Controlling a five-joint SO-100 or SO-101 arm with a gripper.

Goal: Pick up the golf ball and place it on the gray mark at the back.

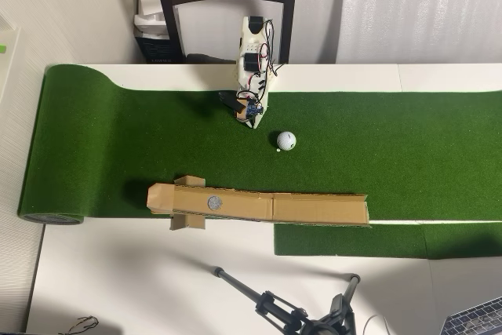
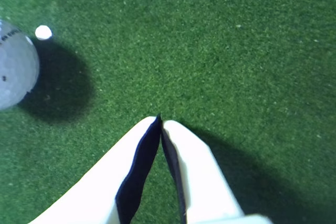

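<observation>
- In the wrist view the gripper (image 2: 159, 120) rises from the bottom edge, its two white fingers (image 2: 197, 166) pressed together at the tips with nothing between them, over the green turf (image 2: 226, 51).
- The golf ball (image 2: 14, 66) lies at the left edge of that view, a tiny white speck (image 2: 43, 32) just beside it.
- In the overhead view the ball sits at frame centre, right of the arm (image 1: 252, 68).
- Lower down, the gray mark (image 1: 213, 203) sits on the cardboard strip (image 1: 314, 209), well apart from the ball.
</observation>
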